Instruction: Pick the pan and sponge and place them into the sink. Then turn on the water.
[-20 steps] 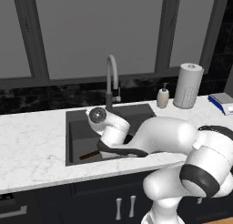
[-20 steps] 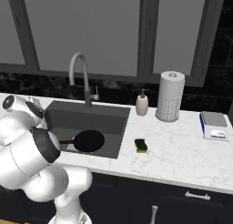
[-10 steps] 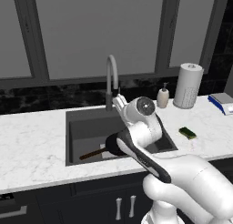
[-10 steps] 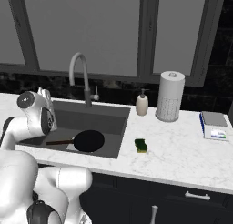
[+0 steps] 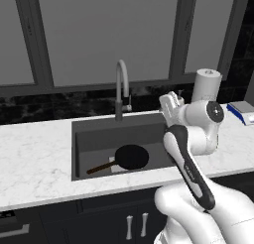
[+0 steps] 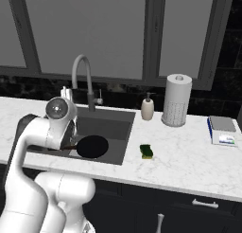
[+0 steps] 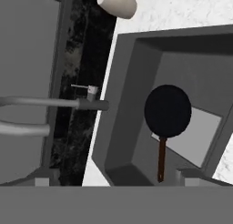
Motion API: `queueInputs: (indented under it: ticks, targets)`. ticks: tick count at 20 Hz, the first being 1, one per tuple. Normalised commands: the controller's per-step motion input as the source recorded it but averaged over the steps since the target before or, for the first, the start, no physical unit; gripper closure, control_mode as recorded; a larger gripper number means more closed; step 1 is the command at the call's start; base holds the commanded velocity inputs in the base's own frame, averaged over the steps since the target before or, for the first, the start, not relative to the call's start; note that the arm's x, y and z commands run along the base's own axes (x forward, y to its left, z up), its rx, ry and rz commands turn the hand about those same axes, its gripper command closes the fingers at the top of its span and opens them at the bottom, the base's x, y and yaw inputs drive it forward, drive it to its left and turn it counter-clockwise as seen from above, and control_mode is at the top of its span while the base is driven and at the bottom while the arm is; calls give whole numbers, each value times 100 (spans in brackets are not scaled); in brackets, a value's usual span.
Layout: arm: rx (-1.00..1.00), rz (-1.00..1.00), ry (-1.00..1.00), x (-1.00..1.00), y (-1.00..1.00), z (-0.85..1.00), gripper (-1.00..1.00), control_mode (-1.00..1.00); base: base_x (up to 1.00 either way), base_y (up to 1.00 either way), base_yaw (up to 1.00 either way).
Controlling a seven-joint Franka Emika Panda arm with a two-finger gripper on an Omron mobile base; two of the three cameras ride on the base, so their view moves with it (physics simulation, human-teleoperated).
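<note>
**Pan down, sponge to go**

Pan [image 5: 131, 156] lies flat in the sink [image 5: 94, 139], handle toward the front-left corner. Gripper [image 5: 169, 105] hangs above the basin's right side — fingers spread wide, holding nothing. Sponge [image 6: 147, 151] waits on the counter right of the sink, about midway between front and back. Risk from here: a low swing across could clip the faucet [image 6: 83, 76] or soap bottle [image 6: 148, 108] — or a shallow grip could nudge that sponge away.

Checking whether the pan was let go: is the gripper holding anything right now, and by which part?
Nothing is held. The pan lies on the floor of the sink, and the gripper is raised above it, jaws open and empty.
</note>
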Motion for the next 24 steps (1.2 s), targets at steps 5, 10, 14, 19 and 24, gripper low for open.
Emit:
queueInputs:
  ticks: [5, 10, 14, 19, 24]
  targets:
    - [8, -9, 0, -11, -98, 45, -100, -100, 0, 0, 0]
    - [1, -13, 5, -1, -95, 16, -100, -100, 0, 0, 0]
    - [-3, -3, 5, -1, -70, 0, -100, -100, 0, 0, 0]
    - [-16, 8, 0, 0, -50, 0, -100, -100, 0, 0, 0]
    - [-25, 20, 0, 0, -30, -2, -100, -100, 0, 0, 0]
